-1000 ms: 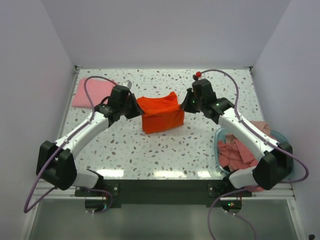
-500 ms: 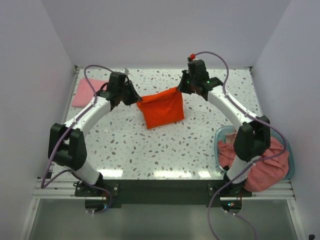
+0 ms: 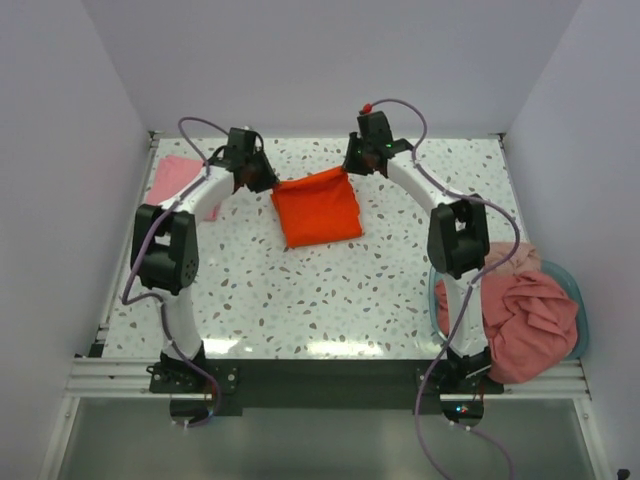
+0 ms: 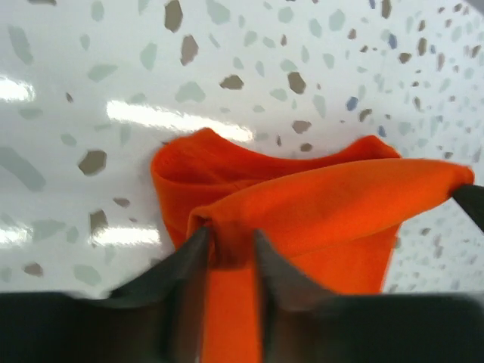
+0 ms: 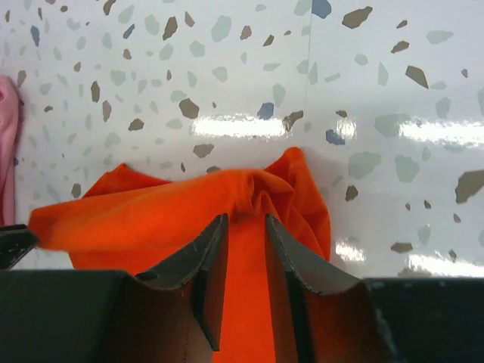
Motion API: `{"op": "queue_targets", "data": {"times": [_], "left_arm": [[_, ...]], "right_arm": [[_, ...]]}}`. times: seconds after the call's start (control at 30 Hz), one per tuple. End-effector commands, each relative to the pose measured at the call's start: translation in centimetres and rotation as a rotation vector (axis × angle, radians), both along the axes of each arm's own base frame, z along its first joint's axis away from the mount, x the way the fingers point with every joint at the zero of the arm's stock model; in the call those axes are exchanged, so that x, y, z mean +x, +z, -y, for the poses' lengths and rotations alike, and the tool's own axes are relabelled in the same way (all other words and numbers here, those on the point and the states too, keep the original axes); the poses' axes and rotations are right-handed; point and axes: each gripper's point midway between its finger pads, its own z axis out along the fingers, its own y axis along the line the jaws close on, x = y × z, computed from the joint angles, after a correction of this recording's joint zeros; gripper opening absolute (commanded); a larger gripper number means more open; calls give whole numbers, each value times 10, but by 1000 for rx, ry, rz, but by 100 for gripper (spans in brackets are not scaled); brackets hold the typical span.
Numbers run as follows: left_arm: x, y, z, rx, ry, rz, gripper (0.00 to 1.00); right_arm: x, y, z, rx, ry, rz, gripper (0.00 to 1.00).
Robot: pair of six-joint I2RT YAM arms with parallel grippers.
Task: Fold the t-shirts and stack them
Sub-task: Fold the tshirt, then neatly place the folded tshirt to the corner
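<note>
Speckled table (image 3: 300,290) below; left gripper (image 4: 228,238) and right gripper (image 5: 246,221) each pinch a cloth (image 3: 318,208) corner between their fingertips. Uneven letting-go could drag the fold crooked.

White speckled terrazzo worktop (image 3: 300,300). Round teal tub (image 3: 579,300) at worktop's near right corner, overhanging its right edge. Plain white walls (image 3: 300,60) enclose worktop's far and side edges.
</note>
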Motion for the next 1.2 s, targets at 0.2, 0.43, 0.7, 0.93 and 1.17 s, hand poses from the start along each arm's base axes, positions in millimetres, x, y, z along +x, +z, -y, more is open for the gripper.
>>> {"op": "queue_targets", "data": {"times": [0.2, 0.43, 0.7, 0.93, 1.17], "left_arm": [[42, 5, -17, 130, 0, 86, 100], [-21, -10, -18, 106, -59, 70, 100], [-44, -47, 10, 120, -137, -27, 100], [-48, -93, 0, 340, -24, -179, 92], [-55, -122, 15, 361, -57, -244, 69]], "right_arm": [[31, 11, -5, 17, -2, 53, 99], [-27, 20, 10, 33, 23, 54, 99], [-134, 20, 21, 60, 85, 13, 99], [-209, 13, 55, 15, 44, -17, 99], [-233, 41, 83, -16, -6, 62, 99]]}}
